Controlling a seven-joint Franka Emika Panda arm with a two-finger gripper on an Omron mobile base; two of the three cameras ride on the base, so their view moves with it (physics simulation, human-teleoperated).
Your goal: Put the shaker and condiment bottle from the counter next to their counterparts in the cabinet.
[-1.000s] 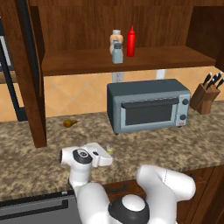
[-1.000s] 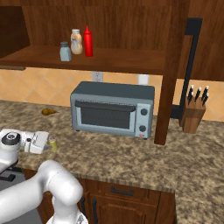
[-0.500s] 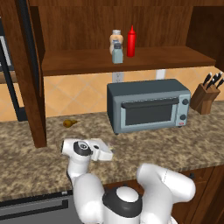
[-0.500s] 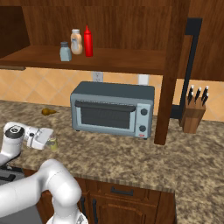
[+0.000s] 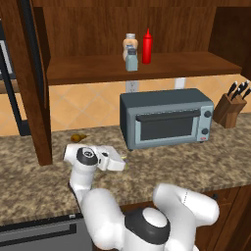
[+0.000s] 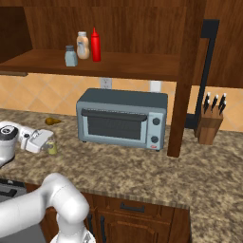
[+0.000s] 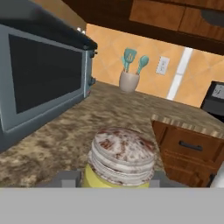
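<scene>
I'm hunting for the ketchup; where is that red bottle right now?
The red squeeze bottle stands upright on the cabinet shelf above the toaster oven, beside the tan bottle and grey-blue shaker.

On the cabinet (image 6: 187,71) shelf at upper left stand three things close together: a grey-blue shaker (image 6: 71,56) in front and to the left, a tan bottle with a white cap (image 6: 83,45) behind it, and the red condiment bottle (image 6: 96,45) just beside that bottle on the right.

Below, a grey toaster oven (image 6: 123,118) sits on the speckled counter (image 6: 142,173), with a knife block (image 6: 210,122) to the right beyond the cabinet's post.

At the left edge the white end effector (image 6: 50,144) lies low over the counter, the small yellow-green shaker (image 6: 51,147) at its tip. Whether its fingers press the shaker cannot be told. A small brownish item (image 6: 53,121) lies behind it by the wall.
</scene>
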